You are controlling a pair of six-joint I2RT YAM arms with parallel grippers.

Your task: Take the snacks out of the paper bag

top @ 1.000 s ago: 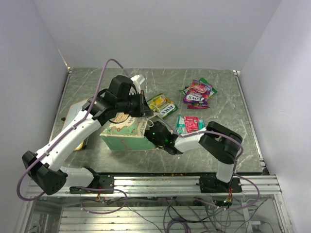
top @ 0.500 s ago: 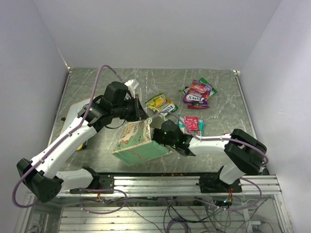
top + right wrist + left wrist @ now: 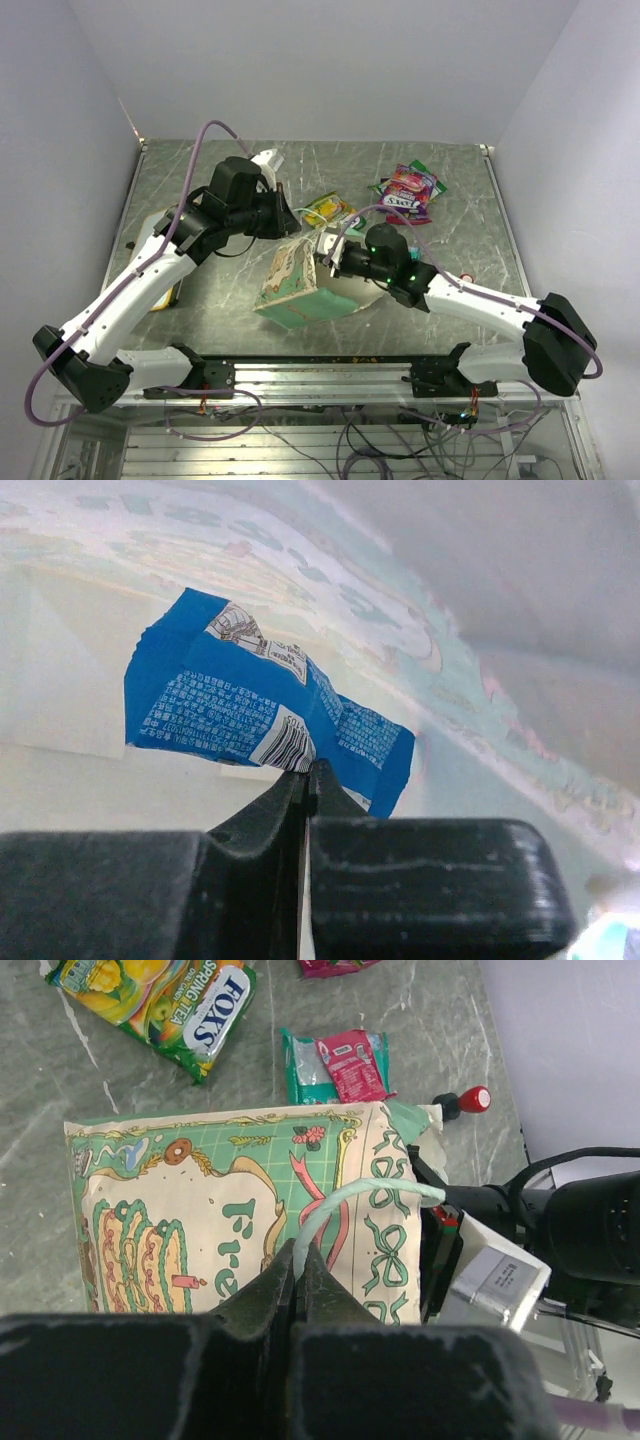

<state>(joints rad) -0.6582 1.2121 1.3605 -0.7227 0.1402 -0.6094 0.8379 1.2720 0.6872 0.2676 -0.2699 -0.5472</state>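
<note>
The mint-green paper bag (image 3: 292, 287) hangs tilted above the table, its printed front (image 3: 210, 1210) facing the left wrist camera. My left gripper (image 3: 298, 1252) is shut on its white string handle (image 3: 352, 1194). My right gripper (image 3: 308, 770) reaches into the bag's mouth and is shut on the edge of a blue snack packet (image 3: 235, 712) inside. Out on the table lie a yellow-green packet (image 3: 328, 209), a pink-purple pile (image 3: 408, 190) and a teal-red packet (image 3: 335, 1064).
A small red-topped black button (image 3: 468, 1100) sits beside the bag's right edge. A white board (image 3: 158, 228) lies at the table's left under my left arm. The metal frame rail (image 3: 330, 375) runs along the near edge.
The bag has been lifted, tipped and carried a little right. My right arm has drawn back and its gripper has moved up to the bag's mouth. My left gripper keeps hold of the handle.
</note>
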